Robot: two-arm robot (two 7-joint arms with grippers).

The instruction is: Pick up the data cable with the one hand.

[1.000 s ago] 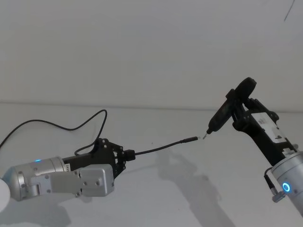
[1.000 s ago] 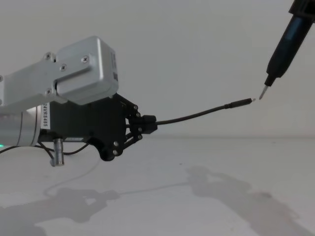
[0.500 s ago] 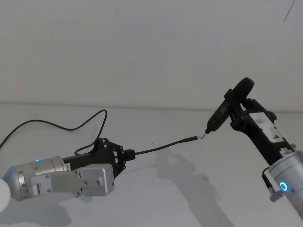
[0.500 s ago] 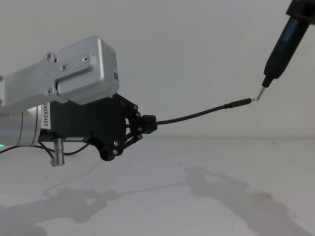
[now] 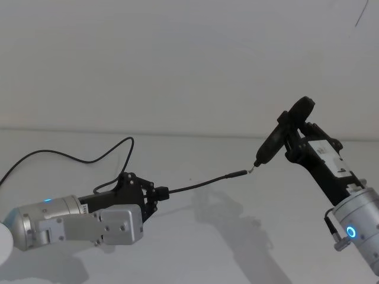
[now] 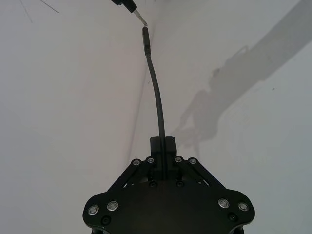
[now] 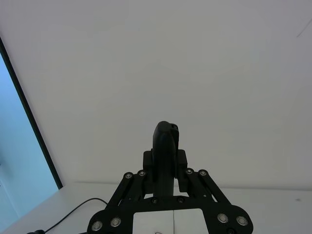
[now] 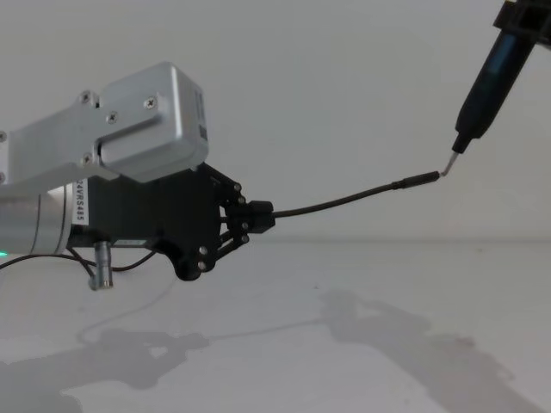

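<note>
While left gripper [image 5: 159, 193] pinches data cable [image 5: 201, 184] level; right gripper [image 5: 291, 131] clamps pen tool [image 5: 272, 142].

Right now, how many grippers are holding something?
2. The left gripper, low at the robot's left, is shut on the data cable. The right gripper, raised at its right, is shut on the black pen-shaped tool.

Left gripper [image 5: 159, 193] low at the left above the table [image 5: 195, 254], closed on the data cable [image 5: 195, 184], which runs rightward to its plug [image 5: 237, 174] in mid-air. Right gripper [image 5: 290, 133] at the right, higher, clamping a pen-shaped tool [image 5: 269, 147]; tool tip touching the plug end. Cable slack trails behind left on the table.
</note>
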